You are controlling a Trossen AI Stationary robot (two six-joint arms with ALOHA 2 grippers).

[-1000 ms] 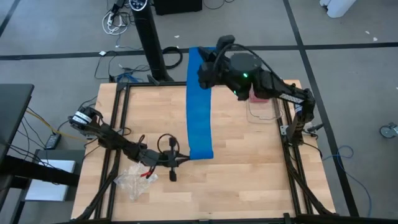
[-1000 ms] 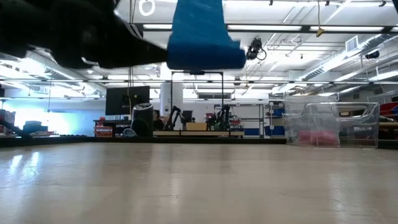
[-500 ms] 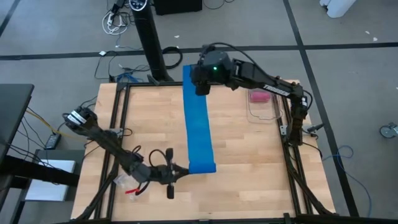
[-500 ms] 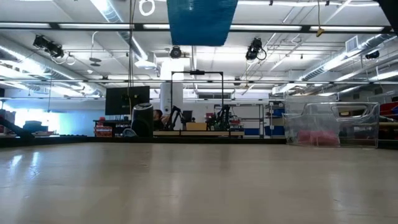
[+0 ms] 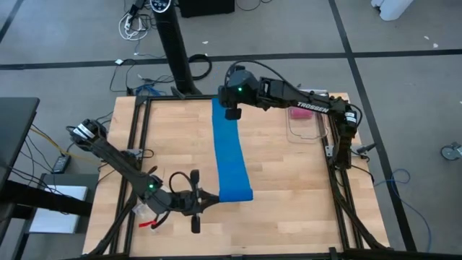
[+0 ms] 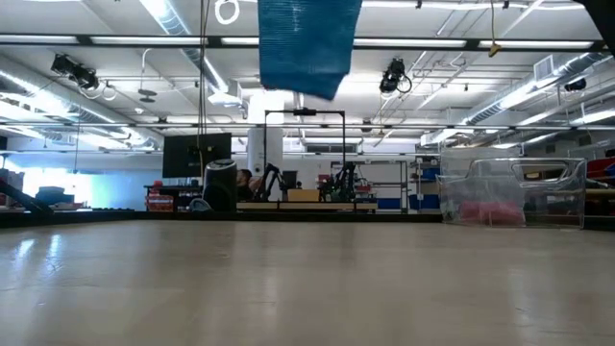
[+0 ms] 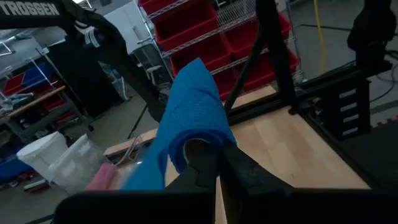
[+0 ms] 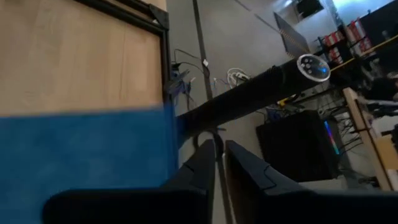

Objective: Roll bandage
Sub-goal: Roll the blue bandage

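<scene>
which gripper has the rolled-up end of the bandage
The left gripper: its fingers pinch the curled end of the blue bandage near the table's front. The right gripper is at the flat far end.

Bandage top cut off, low view.

A big open robotics lab or workshop; fluorescent strip lights run across a high ceiling hung with ducts; red storage bins fill wire shelving; a wooden tabletop sits in a black frame on a grey concrete floor; cables trail loose; more robot arms stand on far benches.
</scene>
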